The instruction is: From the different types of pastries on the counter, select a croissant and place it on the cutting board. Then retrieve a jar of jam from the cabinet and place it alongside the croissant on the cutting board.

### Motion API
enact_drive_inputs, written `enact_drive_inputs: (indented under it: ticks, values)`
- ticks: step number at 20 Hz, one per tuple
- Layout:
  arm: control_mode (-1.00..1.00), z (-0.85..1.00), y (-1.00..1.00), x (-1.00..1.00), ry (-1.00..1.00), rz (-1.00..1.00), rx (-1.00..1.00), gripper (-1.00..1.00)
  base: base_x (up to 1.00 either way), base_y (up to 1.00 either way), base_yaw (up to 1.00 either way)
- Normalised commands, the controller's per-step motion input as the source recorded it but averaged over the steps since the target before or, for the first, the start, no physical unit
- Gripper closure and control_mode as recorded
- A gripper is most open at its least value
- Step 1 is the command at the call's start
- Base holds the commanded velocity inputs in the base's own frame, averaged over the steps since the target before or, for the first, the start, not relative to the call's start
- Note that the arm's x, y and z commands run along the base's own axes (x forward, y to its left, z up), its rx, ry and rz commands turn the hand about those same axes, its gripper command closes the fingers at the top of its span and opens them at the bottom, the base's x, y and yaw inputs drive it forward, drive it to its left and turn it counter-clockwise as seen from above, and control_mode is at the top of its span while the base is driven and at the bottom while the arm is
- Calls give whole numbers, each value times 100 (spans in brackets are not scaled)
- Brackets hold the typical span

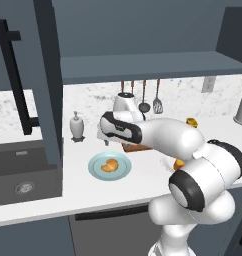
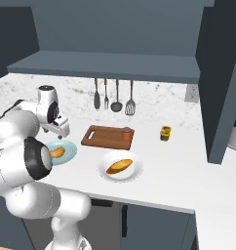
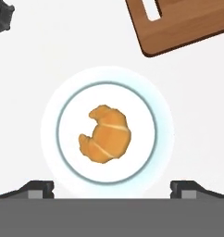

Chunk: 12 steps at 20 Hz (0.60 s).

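The croissant (image 3: 106, 134) lies in the middle of a round light-blue plate (image 3: 49, 139) on the white counter (image 1: 53, 195). My gripper (image 3: 112, 187) hangs open straight above it, one dark fingertip on each side of the plate, touching nothing. The left base view shows the gripper (image 1: 105, 141) over the croissant (image 1: 110, 165). The second pastry, a plumper bun (image 2: 119, 166), rests on a white dish (image 2: 134, 172). The brown cutting board (image 2: 108, 136) lies behind the plate, its pale slot towards the croissant. The jar of jam is out of view. The cabinet (image 1: 143, 65) hangs above, its door (image 1: 48, 80) swung open.
A white soap dispenser (image 1: 76, 126) stands left of the plate. A small brown cylinder (image 2: 127, 131) sits at the board's far corner and a small yellow jar (image 2: 165, 133) beyond it. Utensils (image 2: 115, 95) hang on the marbled wall. A sink (image 1: 23, 175) lies at the left.
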Motion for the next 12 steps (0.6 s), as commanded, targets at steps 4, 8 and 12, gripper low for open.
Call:
enact_drive_inputs:
  ticks: [4, 8, 12]
  values:
    - [-100, -27, 0, 0, 3, -3, 0, -100, 0, 0, 0]
    - [-100, -27, 0, 0, 4, -2, 0, -100, 0, 0, 0]
    - [-100, -24, 0, 0, 6, -2, 0, -100, 0, 0, 0]
